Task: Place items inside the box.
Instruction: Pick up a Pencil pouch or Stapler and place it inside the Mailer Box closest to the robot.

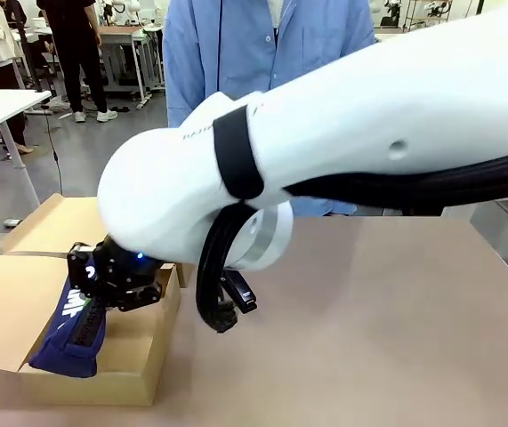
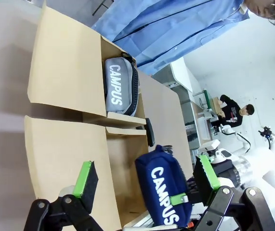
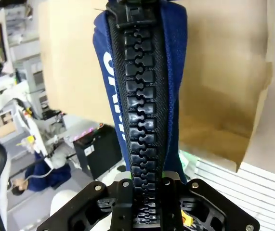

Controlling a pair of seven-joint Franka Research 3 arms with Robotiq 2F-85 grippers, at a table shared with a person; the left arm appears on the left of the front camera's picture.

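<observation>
Chunky black zip teeth run up the middle of the right wrist view: they belong to the navy pouch (image 3: 144, 106), and the right gripper (image 3: 147, 190) is clamped fully onto its top edge at the bottom of the frame, with the pouch hanging away from it. In the front view the right gripper (image 1: 116, 277) sits at lower left, and the pouch dangles from it over the cardboard box (image 1: 142, 360) in the lower-left corner.

The step in hand looks like the lowering of this pouch into the box. Its lower end is down at the box's opening, but I cannot tell whether it touches the floor of the box. The next move probably calls for a little more descent. The jaws would then part so the pouch drops flat and doesn't catch on a flap or wall (it is long and floppy, so it may fold).

In the left wrist view the box takes up the lower left. A grey pouch (image 2: 118, 89) lettered "CAMPUS" already lies inside a second box next to it, against the wall at upper centre. A small black thing (image 2: 149, 132) sits by the box edge at centre, too small to name. The left gripper (image 2: 146, 174) stands wide open at the bottom of that frame and holds nothing. The table (image 1: 369, 338) beyond the box is bare at lower right of the front view.
</observation>
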